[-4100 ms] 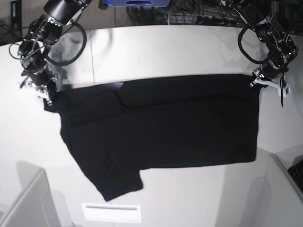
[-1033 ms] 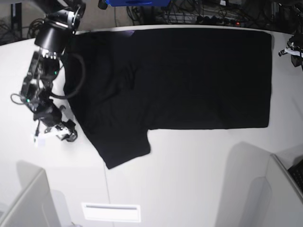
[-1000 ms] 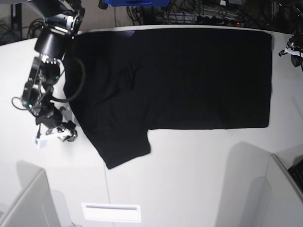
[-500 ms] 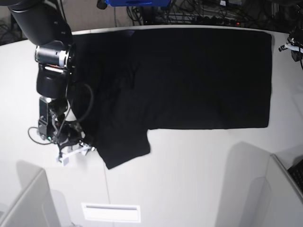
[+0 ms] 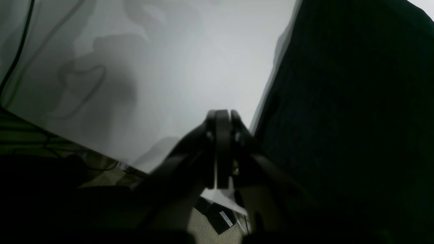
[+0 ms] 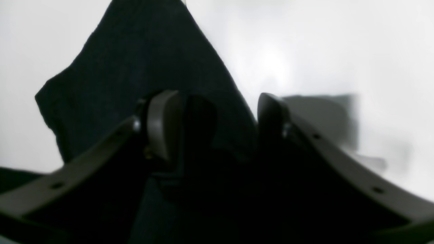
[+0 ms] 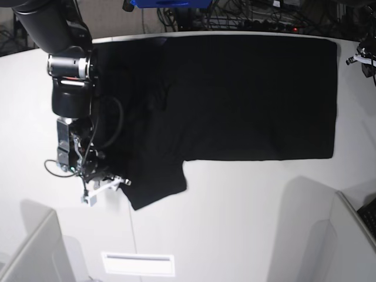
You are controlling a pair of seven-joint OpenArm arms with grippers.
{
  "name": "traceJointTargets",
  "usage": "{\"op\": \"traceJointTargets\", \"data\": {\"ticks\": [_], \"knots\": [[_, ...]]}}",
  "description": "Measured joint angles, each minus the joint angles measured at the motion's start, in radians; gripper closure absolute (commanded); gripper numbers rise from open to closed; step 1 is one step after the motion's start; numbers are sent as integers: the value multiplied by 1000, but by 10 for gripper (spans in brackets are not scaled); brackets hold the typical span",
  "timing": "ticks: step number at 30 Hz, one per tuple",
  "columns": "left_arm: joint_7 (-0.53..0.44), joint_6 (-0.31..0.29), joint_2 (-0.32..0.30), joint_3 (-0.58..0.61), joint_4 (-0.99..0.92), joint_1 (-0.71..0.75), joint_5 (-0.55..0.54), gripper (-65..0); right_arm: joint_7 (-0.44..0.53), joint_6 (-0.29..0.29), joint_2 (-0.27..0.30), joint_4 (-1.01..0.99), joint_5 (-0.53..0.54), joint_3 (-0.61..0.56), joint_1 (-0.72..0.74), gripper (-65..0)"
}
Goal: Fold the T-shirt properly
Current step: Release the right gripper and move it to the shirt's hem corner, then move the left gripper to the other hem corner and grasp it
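Observation:
The black T-shirt (image 7: 235, 88) lies spread flat, plain side up, along the far half of the white table (image 7: 235, 223), one sleeve (image 7: 155, 188) pointing toward the near left. My right gripper (image 7: 106, 187) sits low at that sleeve's left edge. In the right wrist view its fingers (image 6: 162, 125) stand open with the sleeve's cloth (image 6: 135, 67) lying between them, right gripper (image 6: 217, 115) just over it. My left gripper (image 7: 363, 60) is off the shirt's far right corner, and the left gripper (image 5: 218, 117) is shut on nothing, the shirt's edge (image 5: 339, 101) beside it.
Cables (image 7: 247, 17) and a blue object (image 7: 170, 3) lie beyond the table's far edge. Pale partitions stand at the near left (image 7: 35, 252) and near right (image 7: 352, 235). A white slotted strip (image 7: 138, 263) lies at the front edge.
My right arm has travelled down the shirt's left side to the sleeve, and its jaws widened, then narrowed a little. Earlier the shirt lay nearer the middle of the table. The left gripper has risen and moved sideways.

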Motion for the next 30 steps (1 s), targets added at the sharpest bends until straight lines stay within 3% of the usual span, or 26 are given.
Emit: {"op": "traceJointTargets", "data": {"ticks": [3,6,15,22,27,30], "knots": [[0,0,0,0,0,0,0,0,6,0,3,-4,-3,-2,-6,-93],[0,0,0,0,0,0,0,0,4,0,2,-7,-3,-2,-7,0],[0,0,0,6,0,-4,0,0,-6,0,2,0,-4,-2,-8,0],[0,0,-11,19,-13,-14,-3,0,-48,-11,-1,211,-15,-5,-104,0],[0,0,-122,108,-155,-106,7,-364,-81,-11,-1,228,-10,-3,-96,0],[-3,23,-179,161,-238,-185,26,-464,-82,-11,-3,229,-11,-3,-105,0]]}}
